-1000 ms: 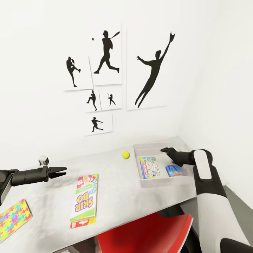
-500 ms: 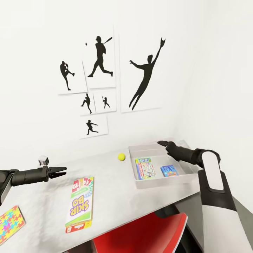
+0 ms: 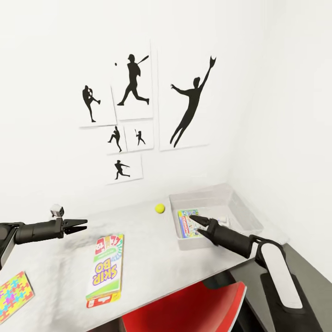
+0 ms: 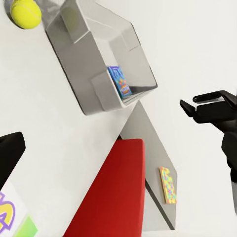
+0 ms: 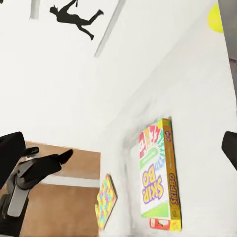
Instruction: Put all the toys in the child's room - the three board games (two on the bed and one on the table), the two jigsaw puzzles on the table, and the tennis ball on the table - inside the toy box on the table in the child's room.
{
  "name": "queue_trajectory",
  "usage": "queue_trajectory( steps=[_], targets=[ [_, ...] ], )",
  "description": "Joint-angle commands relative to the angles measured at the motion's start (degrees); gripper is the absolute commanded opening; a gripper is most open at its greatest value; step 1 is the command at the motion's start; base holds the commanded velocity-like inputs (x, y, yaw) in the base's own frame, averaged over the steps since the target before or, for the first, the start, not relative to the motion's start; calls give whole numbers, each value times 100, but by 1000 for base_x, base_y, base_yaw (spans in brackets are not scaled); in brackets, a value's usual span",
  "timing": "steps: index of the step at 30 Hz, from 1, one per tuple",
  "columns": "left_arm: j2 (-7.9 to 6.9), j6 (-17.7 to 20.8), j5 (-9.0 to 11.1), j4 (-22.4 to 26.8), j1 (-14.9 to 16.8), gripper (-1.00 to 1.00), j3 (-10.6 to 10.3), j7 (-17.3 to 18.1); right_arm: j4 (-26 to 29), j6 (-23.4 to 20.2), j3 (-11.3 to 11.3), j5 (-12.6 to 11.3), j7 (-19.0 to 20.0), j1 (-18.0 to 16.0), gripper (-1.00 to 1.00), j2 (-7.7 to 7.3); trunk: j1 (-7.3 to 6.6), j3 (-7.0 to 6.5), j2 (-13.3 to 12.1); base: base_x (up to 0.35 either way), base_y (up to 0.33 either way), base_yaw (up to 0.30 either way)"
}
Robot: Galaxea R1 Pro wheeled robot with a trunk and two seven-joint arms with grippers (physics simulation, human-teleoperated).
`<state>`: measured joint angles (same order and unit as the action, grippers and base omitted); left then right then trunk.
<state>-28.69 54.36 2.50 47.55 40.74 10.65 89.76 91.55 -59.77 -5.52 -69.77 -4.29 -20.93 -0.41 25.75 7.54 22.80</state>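
Cardboard Skip-Bo box (image 3: 105,269) at 6 o'clock w/ both grippers empty, left gripper (image 3: 78,225) parted, right gripper (image 3: 196,222) parted: prob light, stiff, thin; grab long edge.

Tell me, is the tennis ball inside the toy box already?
No, in the head view the tennis ball rests on the table just outside the toy box, beside its left wall.
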Motion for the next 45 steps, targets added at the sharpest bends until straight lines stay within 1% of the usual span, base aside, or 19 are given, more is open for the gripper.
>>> queue_trajectory(
  steps=[1,4,7,10,11,13,17,23,27,30,33,36,45],
  targets=[
    [-2,62,-4,0,5,100,-2,24,6,-22,-13,-49,31,57,100,-7,4,9,12,0,0,23],
    [-4,63,2,0,5,100,-2,24,10,-9,-47,-46,325,276,100,-85,4,4,12,0,0,11],
    [-4,64,4,0,5,100,-5,24,11,17,-43,-40,433,372,100,-135,4,2,12,0,0,5],
    [-5,65,5,0,5,100,-3,24,11,114,-37,-33,481,511,100,-160,4,1,12,0,0,2],
    [-5,65,5,0,5,100,-2,24,12,214,-14,-29,499,649,100,-169,4,1,12,0,0,0],
    [-5,65,5,0,5,100,-2,24,12,274,15,-18,505,734,100,-167,4,1,12,0,0,0],
    [-3,65,5,0,5,100,-2,24,12,358,127,126,518,851,100,-174,4,1,12,0,0,0],
    [3,61,5,0,5,100,5,24,12,382,114,196,532,887,100,-178,4,1,12,0,0,0],
    [-2,63,3,0,5,100,0,24,11,386,-11,206,598,895,100,-173,4,-2,12,0,0,-1],
    [1,63,4,0,5,100,-1,24,12,403,-125,217,790,897,100,-167,4,-19,12,0,0,-31],
    [3,64,5,0,5,100,4,24,12,413,-165,240,940,898,100,-169,4,-36,12,0,0,-15],
    [4,63,5,0,5,100,8,24,7,414,-185,251,1009,898,100,-176,4,-42,12,0,0,-5],
    [4,60,5,0,5,100,12,24,3,414,-178,253,1025,898,100,-176,4,-44,12,0,0,0]
  ],
)
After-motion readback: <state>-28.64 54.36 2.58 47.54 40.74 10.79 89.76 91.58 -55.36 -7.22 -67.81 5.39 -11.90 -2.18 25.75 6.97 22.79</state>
